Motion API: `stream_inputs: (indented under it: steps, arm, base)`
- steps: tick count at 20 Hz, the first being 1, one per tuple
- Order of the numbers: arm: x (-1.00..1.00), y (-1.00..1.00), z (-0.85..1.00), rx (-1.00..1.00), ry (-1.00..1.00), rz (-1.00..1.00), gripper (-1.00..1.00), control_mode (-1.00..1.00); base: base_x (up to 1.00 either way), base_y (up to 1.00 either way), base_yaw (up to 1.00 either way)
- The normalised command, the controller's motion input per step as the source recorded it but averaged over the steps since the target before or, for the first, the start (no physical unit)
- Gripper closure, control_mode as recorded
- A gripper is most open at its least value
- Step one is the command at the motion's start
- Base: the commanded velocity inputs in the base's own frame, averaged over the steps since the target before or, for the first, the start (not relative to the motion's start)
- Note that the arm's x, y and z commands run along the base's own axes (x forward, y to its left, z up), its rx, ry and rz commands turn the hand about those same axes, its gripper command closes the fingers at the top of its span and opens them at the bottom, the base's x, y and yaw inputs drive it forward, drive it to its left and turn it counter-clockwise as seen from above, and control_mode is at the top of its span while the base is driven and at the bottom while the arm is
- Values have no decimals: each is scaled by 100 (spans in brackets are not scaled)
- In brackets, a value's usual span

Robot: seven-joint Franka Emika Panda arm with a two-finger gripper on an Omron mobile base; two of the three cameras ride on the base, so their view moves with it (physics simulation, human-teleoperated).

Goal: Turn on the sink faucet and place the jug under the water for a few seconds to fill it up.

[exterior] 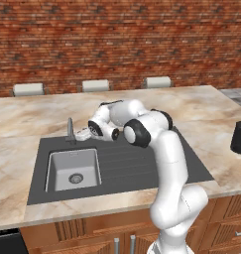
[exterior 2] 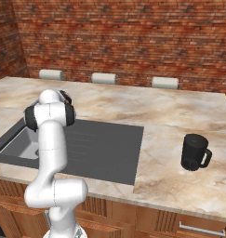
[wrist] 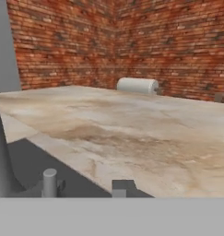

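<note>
The slim grey sink faucet stands at the back rim of the dark sink, behind its light basin. My gripper hovers just right of the faucet, level with its base. It is shut, with nothing seen between the tips. In the hand view the faucet's body rises at the left with its small lever beside it, and my closed gripper is to the right of the lever. The black jug stands upright on the counter, far right of the sink. No water is in view.
Three pale stool backs line the far edge of the marble counter, with a brick wall behind. The ribbed drainboard lies between basin and jug. My arm arches over the drainboard.
</note>
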Motion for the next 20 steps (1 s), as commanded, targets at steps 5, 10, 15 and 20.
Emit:
stream_inputs:
  steps: [5,10,15,20]
  arm:
    - [0,-47,-16,13,5,-36,100,-100]
    - [0,-72,-29,21,13,-33,100,-100]
    - [0,-77,-51,19,23,-29,100,-100]
    - [0,-81,-54,21,22,-27,100,-100]
  base:
    - [0,0,0]
    - [0,0,0]
    - [0,0,0]
    - [0,0,0]
